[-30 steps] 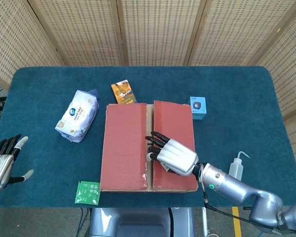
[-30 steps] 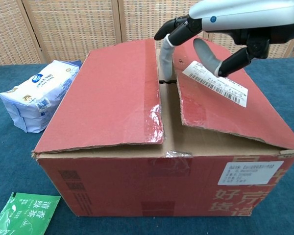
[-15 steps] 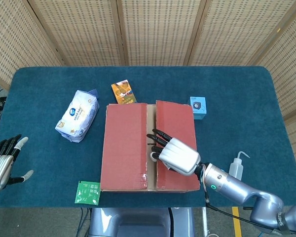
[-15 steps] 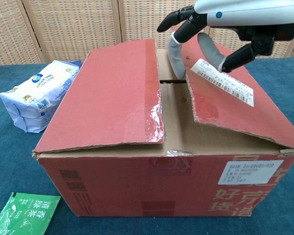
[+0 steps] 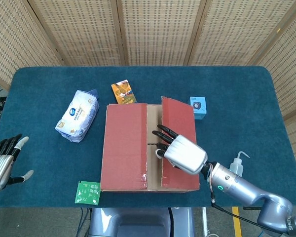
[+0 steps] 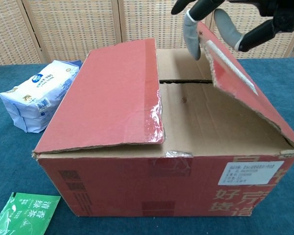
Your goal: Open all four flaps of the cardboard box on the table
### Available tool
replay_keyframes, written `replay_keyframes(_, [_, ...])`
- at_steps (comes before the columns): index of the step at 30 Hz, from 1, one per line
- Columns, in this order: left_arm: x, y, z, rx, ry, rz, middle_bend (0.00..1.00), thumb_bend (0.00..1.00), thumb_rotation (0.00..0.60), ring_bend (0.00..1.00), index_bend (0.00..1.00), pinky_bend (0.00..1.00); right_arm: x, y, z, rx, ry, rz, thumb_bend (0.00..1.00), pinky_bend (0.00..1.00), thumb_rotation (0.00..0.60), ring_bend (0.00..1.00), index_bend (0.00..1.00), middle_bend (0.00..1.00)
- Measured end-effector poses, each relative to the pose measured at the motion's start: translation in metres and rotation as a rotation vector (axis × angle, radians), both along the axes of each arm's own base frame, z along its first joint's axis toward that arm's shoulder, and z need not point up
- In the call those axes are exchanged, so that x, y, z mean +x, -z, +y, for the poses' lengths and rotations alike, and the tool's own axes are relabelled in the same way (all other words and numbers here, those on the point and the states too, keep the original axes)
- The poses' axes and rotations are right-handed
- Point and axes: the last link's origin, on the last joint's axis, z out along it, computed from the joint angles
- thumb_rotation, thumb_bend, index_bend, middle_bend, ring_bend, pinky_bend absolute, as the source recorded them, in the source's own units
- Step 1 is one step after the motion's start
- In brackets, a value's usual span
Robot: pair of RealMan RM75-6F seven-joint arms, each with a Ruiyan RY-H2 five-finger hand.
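The right hand holds the free edge of the cardboard box's right flap, tilted up steeply; the left flap lies low, and 2 inner flaps show beneath

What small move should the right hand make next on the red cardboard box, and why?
Probably keep swinging the right-side red flap up and outward. The right hand grips its inner edge and it is only part raised, slanting over the red cardboard box. The left-side flap lies down, and the left hand is open, away from it.
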Motion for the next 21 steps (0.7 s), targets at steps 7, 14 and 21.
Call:
replay_keyframes(7, [0.001,0.0,0.0,0.0,0.005,-0.008,0.0,0.25,0.529,0.0,0.05,0.0,-0.001,-0.021,0.001,-0.049,0.0,-0.001,1.0,0.0,0.6,0.11,0.48,0.51])
replay_keyframes(14, [0.002,-0.001,0.0,0.002,0.014,-0.007,0.0,0.25,0.529,0.0,0.05,0.0,-0.006,-0.041,-0.002,-0.105,0.016,0.004,1.0,0.0,0.6,0.11,0.48,0.51])
replay_keyframes(21, [0.002,-0.002,0.0,0.001,0.016,-0.006,0.0,0.25,0.53,0.0,0.05,0.0,-0.017,-0.07,-0.004,-0.177,0.044,0.031,1.0,0.0,0.6,0.11,0.48,0.51])
